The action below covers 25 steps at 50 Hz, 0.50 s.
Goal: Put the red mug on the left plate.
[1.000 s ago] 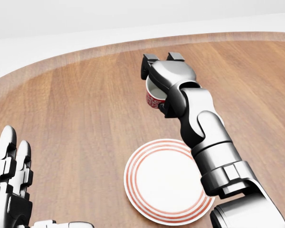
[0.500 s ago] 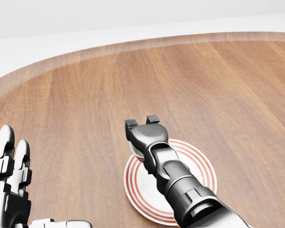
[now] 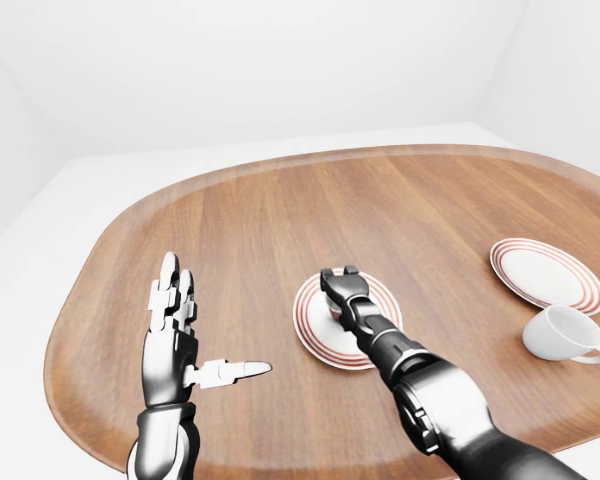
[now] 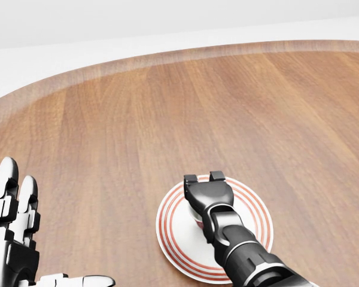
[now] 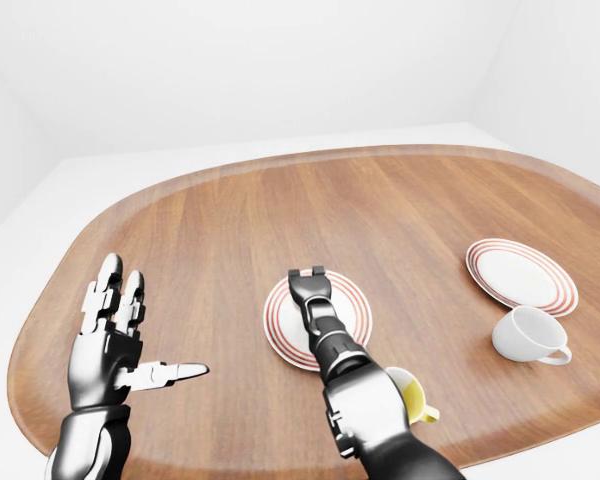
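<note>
The left plate (image 4: 178,238), white with red rings, lies low in the middle of the head view. My right hand (image 4: 203,178) hangs over its upper part, fingers curled down and shut on the red mug (image 4: 195,216). Only a pale sliver of the mug shows under the palm, so I cannot tell whether it touches the plate. My left hand (image 3: 208,335) stands open at the lower left of the left-eye view, fingers up, thumb out, holding nothing, well left of the plate.
A second ringed plate (image 3: 547,275) lies at the right of the oval wooden table (image 3: 230,220). A white mug (image 3: 563,335) stands just below it. A yellow mug (image 5: 412,396) sits beside my right forearm, near the table's lower edge.
My right hand has carried the red mug down the head view from mid-table to over the left plate, then shifted slightly right. The left hand has stayed still.
</note>
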### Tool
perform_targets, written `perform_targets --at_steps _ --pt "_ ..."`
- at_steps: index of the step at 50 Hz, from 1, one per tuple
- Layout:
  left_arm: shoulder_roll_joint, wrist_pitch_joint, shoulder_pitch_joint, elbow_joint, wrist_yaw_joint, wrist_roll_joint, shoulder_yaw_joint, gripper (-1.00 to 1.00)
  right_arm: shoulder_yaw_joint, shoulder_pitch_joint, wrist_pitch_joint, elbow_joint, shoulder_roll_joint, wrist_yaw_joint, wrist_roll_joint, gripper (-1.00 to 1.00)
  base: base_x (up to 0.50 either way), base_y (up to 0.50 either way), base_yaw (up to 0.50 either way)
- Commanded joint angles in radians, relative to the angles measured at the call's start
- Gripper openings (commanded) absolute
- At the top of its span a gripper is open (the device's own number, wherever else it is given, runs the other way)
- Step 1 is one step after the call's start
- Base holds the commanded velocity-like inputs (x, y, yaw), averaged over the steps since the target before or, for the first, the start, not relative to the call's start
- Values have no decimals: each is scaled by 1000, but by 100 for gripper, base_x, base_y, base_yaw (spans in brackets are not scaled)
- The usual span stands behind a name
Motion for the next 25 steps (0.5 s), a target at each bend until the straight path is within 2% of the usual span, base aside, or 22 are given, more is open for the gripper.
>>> perform_targets --at_steps 1,7,13,25 --pt "0 0 -2 5 1 -1 3 100 -29 21 -4 9 -25 -102 82 -100 0 0 0" --pt "0 0 -6 12 3 0 3 100 -46 43 -22 13 -33 -130 104 -100 0 0 0" --pt "-1 0 -5 12 3 0 3 100 -47 50 -23 13 -30 -129 108 -100 0 0 0" --pt "-1 0 0 11 3 1 2 100 -50 70 -55 14 -23 -135 123 -100 0 0 0"
